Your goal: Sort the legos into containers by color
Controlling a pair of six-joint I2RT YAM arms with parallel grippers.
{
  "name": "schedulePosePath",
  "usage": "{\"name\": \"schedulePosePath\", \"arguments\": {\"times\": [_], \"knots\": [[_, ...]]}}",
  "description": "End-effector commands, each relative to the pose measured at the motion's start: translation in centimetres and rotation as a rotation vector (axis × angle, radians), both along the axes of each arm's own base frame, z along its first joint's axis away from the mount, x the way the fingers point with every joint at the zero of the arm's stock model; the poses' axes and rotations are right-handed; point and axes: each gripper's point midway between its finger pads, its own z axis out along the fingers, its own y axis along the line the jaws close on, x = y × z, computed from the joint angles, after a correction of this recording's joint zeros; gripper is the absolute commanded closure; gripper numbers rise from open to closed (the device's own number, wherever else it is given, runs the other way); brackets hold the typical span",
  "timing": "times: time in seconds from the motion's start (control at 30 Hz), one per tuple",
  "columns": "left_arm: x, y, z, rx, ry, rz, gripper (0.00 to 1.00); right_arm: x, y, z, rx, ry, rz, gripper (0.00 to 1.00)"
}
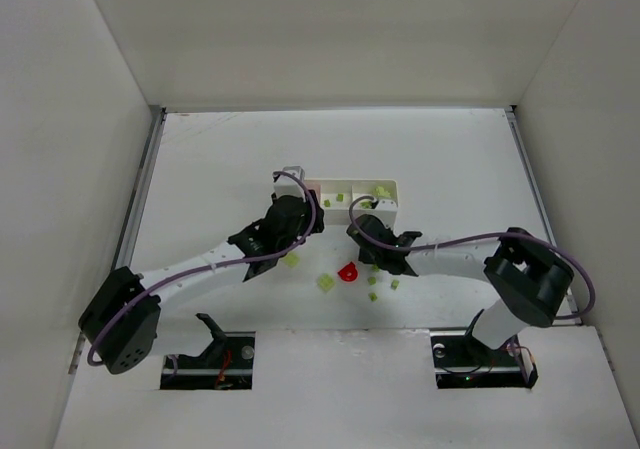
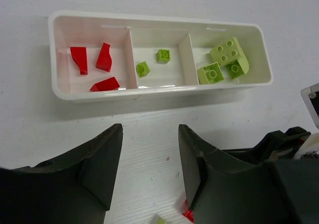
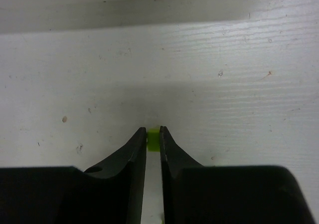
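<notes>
The white tray (image 2: 149,20) has three compartments: three red legos (image 2: 103,57) in the left one, two green legos (image 2: 163,55) in the middle one, three green legos (image 2: 227,52) in the right one. My left gripper (image 2: 149,136) is open and empty, just in front of the tray. My right gripper (image 3: 153,134) is shut on a tiny green lego (image 3: 153,140) held at its fingertips, low over the table. In the top view the tray (image 1: 350,181) lies mid-table, the left gripper (image 1: 300,216) at its left end, the right gripper (image 1: 362,233) just in front of it.
Loose on the table in front of the tray lie a red lego (image 1: 347,272) and several green legos (image 1: 326,282), between the two arms. A green one (image 1: 290,260) lies under the left forearm. White walls enclose the table on three sides.
</notes>
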Motion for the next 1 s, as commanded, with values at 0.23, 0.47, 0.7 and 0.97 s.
{"name": "schedulePosePath", "arguments": {"times": [0.23, 0.47, 0.7, 0.97], "knots": [[-3.8, -0.5, 3.0, -0.038, -0.064, -0.060, 0.56, 3.4, 0.4, 7.6, 0.075, -0.172, 0.009, 0.85], [-8.9, -1.6, 1.1, 0.044, -0.062, -0.114, 0.57, 9.2, 3.5, 13.7, 0.195, -0.284, 0.076, 0.84], [-12.4, -3.4, -1.5, 0.054, -0.028, -0.152, 0.58, 14.0, 6.2, 12.8, 0.220, -0.264, 0.093, 0.83], [-15.1, -6.9, -2.8, -0.033, -0.049, -0.217, 0.59, 15.0, 7.7, 11.9, 0.230, -0.245, 0.113, 0.72]]}}
